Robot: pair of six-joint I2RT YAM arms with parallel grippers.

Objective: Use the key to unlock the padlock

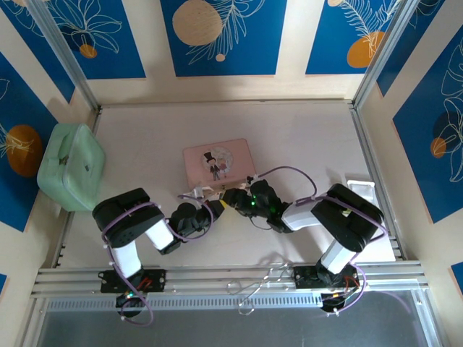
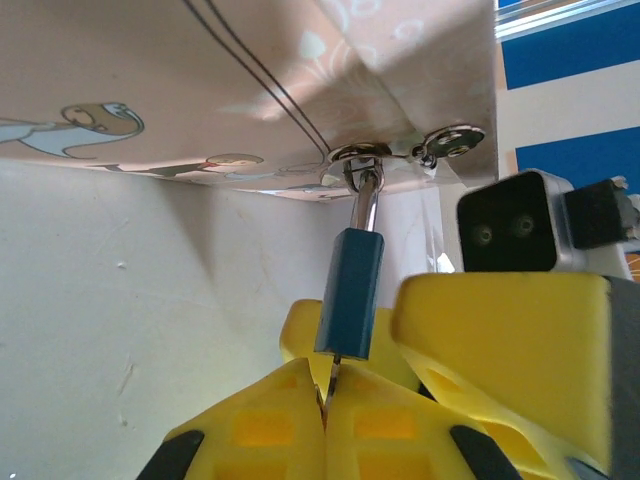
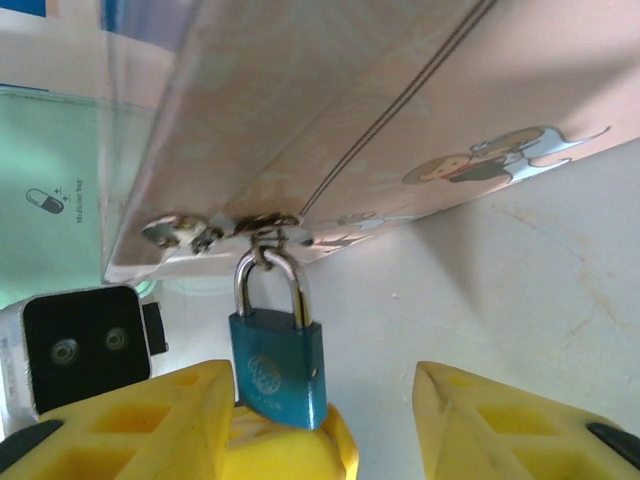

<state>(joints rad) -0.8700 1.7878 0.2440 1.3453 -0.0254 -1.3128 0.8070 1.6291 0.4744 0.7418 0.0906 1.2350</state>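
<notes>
Small blue padlock (image 3: 275, 365) with a silvery shackle hangs from the metal hasp (image 3: 262, 222) of the pink picture box (image 1: 218, 163). Left gripper (image 2: 325, 395), fingers pressed together, seems to pinch a thin metal key (image 2: 331, 378) at the keyhole. Right gripper (image 3: 320, 380) stands with fingers spread beside the body. Insertion seems in hand; next, steady the body and turn.

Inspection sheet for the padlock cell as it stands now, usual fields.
Surface: pale table, no spills seen.
Job's things: blue padlock hangs by its shackle from the hasp of the pink box; key shows as a thin metal sliver at the padlock's underside.
Clutter: green case at left; white tray at right; wire hooks on the near rail.
Grippers: left gripper has its fingers shut on the key; right gripper has its fingers open, one on either side of the padlock.
Cables: purple cables looped along both arms.
Surroundings: blue floral panels, aluminium frame.
</notes>
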